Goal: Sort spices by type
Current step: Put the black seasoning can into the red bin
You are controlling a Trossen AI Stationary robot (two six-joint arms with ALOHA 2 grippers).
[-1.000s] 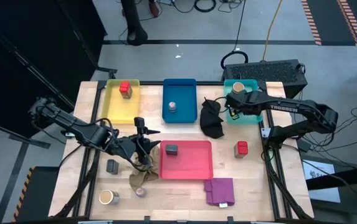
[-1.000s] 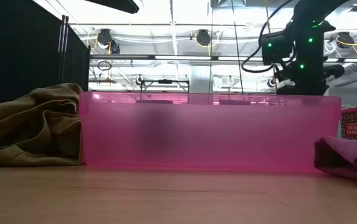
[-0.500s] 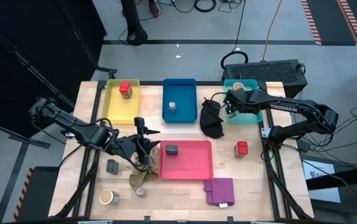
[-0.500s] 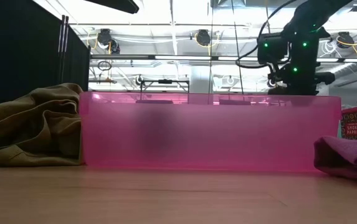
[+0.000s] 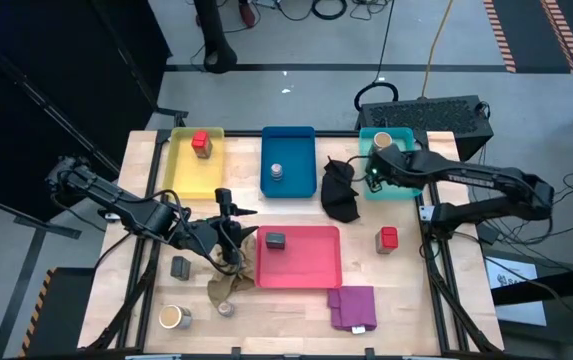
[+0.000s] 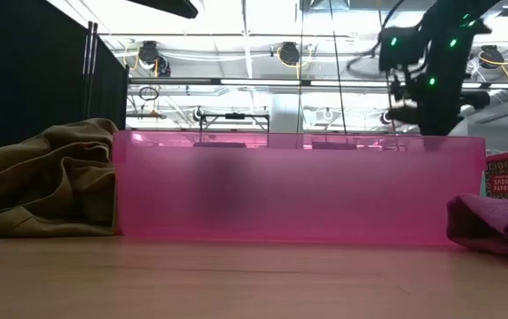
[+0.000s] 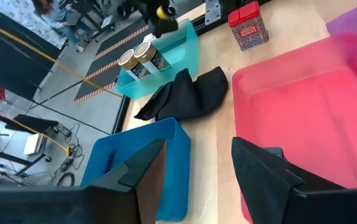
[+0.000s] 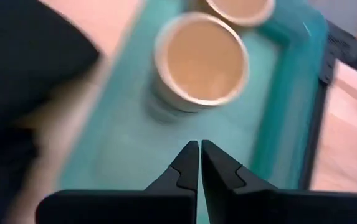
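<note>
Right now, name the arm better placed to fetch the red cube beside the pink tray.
Right, probably. The right gripper, shut and empty, hangs over the teal tray, with the red cube on its side of the table. The left gripper sits to the left of the pink tray.

Translucent glossy plastic pink tray [image 6: 298,186], pale wooden table [image 5: 406,290], crumpled matt beige cloth [image 6: 45,182]

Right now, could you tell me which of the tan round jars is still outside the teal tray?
The tan jar at the table's front left corner, beside the beige cloth; the other two jars stand inside the teal tray.
</note>
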